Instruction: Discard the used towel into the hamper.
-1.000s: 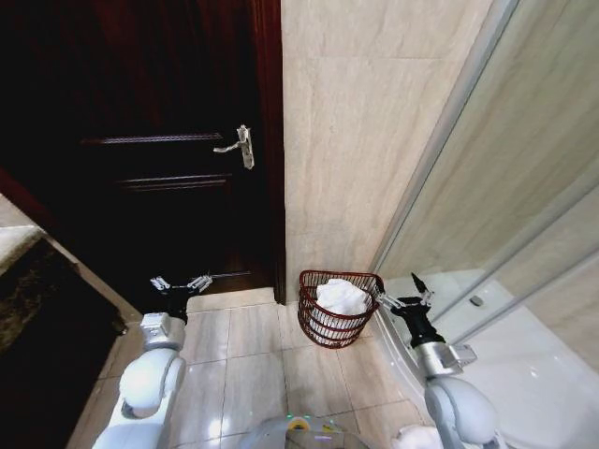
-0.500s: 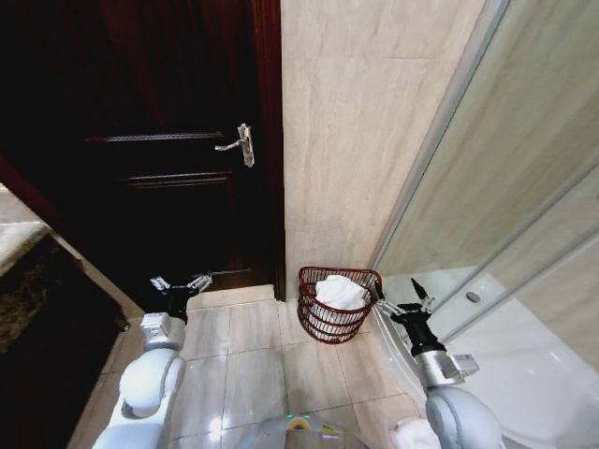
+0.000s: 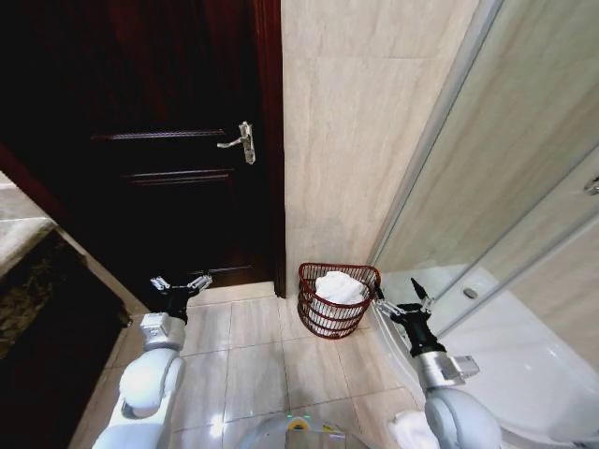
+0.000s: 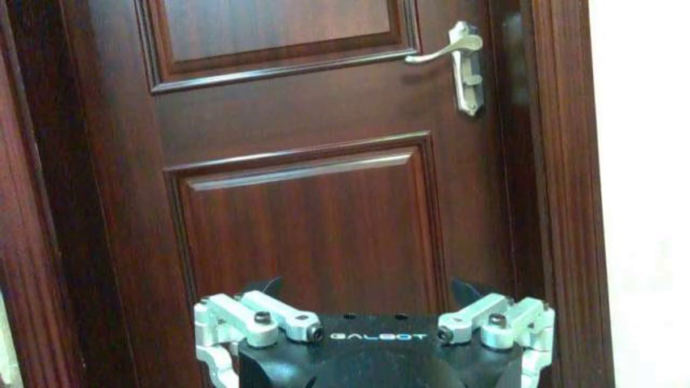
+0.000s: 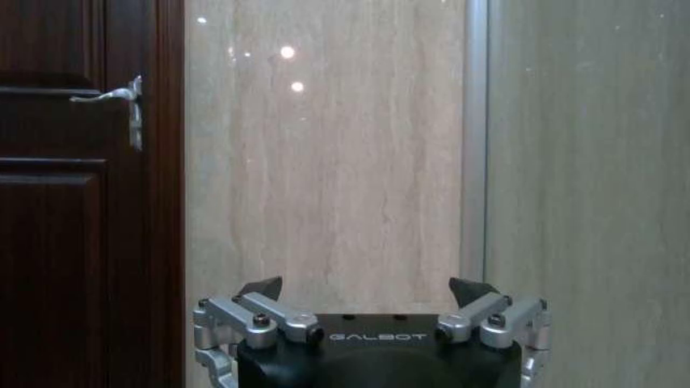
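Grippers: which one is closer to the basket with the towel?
The right gripper, open, just beside the hamper; the left gripper hangs by the door.

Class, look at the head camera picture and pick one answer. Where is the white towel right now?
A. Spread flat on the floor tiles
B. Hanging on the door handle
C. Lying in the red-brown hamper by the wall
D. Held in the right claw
C. The white towel sits bunched inside the hamper at the foot of the tiled wall, while the right claw beside it and the left claw are both open and empty.
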Available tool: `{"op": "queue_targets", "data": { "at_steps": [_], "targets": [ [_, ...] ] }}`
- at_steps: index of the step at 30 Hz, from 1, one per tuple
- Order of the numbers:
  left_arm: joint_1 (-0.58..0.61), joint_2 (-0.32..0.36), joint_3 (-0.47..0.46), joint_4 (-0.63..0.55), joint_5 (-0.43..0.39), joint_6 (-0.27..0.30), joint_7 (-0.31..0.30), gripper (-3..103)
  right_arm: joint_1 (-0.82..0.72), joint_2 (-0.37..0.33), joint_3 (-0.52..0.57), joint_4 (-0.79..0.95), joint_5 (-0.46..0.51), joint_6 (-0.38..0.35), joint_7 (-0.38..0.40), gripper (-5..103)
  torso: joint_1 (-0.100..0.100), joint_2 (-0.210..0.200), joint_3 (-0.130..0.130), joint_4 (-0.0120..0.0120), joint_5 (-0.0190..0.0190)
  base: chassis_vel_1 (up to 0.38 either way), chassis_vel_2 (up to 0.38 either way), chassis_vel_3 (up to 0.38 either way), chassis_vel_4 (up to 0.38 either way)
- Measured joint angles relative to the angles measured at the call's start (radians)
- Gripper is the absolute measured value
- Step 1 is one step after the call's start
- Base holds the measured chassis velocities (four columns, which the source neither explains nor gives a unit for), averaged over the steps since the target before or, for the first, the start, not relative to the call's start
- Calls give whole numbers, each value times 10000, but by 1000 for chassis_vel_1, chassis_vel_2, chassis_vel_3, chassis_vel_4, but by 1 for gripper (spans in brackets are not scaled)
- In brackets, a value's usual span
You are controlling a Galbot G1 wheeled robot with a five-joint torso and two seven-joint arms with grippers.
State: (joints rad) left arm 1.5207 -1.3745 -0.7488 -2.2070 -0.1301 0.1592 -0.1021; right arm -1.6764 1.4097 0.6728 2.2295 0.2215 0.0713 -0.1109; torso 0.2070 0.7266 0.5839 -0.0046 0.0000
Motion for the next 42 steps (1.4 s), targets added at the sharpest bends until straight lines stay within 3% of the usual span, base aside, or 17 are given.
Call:
{"op": "queue_targets", "data": {
  "at_steps": [8,11,14,15,18,19,21,22,24,28,32,34,37,42],
  "targets": [
    [6,-14,7,0,0,-19,0,100,9,86,-21,-10,93,99,1,100,1,0,1,0,1,0,0,0,0],
    [89,-139,91,21,0,-298,44,100,-37,133,-37,-8,64,137,-3,100,1,-1,1,0,2,0,0,0,0],
    [389,-575,393,140,-27,-1217,244,100,-85,152,-41,15,52,154,-6,100,1,0,1,0,0,0,0,0,0],
    [389,-575,393,140,-27,-1217,244,100,-85,152,-41,15,52,154,-6,100,1,0,1,0,0,0,0,0,0],
    [748,-1091,750,285,-65,-2321,482,100,-91,185,-47,15,40,201,-10,100,1,0,1,0,1,0,0,0,0],
    [748,-1091,750,285,-65,-2321,482,100,-91,185,-47,15,40,201,-10,100,1,0,1,0,1,0,0,0,0],
    [1034,-1514,1038,398,-90,-3224,671,100,-132,246,-137,15,-18,279,-16,100,1,-1,0,0,3,0,0,0,0],
    [1034,-1514,1038,398,-90,-3224,671,100,-132,246,-137,15,-18,279,-16,100,1,-1,0,0,3,0,0,0,0],
    [1399,-1842,1333,389,-195,-3907,894,100,-221,268,-286,10,-144,376,-38,100,1,-1,0,0,-4,0,0,0,0],
    [1796,-1683,1378,93,-428,-3898,1021,100,-329,253,-426,-8,-230,468,-39,100,0,0,0,3,6,0,0,0,0],
    [1827,-652,1199,-197,-1033,-3383,1191,100,-428,184,-415,-29,-236,586,-28,100,1,0,0,-1,2,0,0,0,0],
    [1819,-534,1180,-265,-1052,-3281,1209,100,-410,183,-352,-28,-219,599,-20,100,1,-1,0,-2,-1,0,0,0,0],
    [1831,-665,1249,-434,-825,-2918,925,100,-337,263,-230,82,-159,604,38,100,1,0,0,0,1,0,0,0,0],
    [1956,-999,1318,-415,-384,-2778,535,100,-402,514,-212,371,-375,419,283,100,0,0,0,1,1,0,0,0,0]
  ]
}}
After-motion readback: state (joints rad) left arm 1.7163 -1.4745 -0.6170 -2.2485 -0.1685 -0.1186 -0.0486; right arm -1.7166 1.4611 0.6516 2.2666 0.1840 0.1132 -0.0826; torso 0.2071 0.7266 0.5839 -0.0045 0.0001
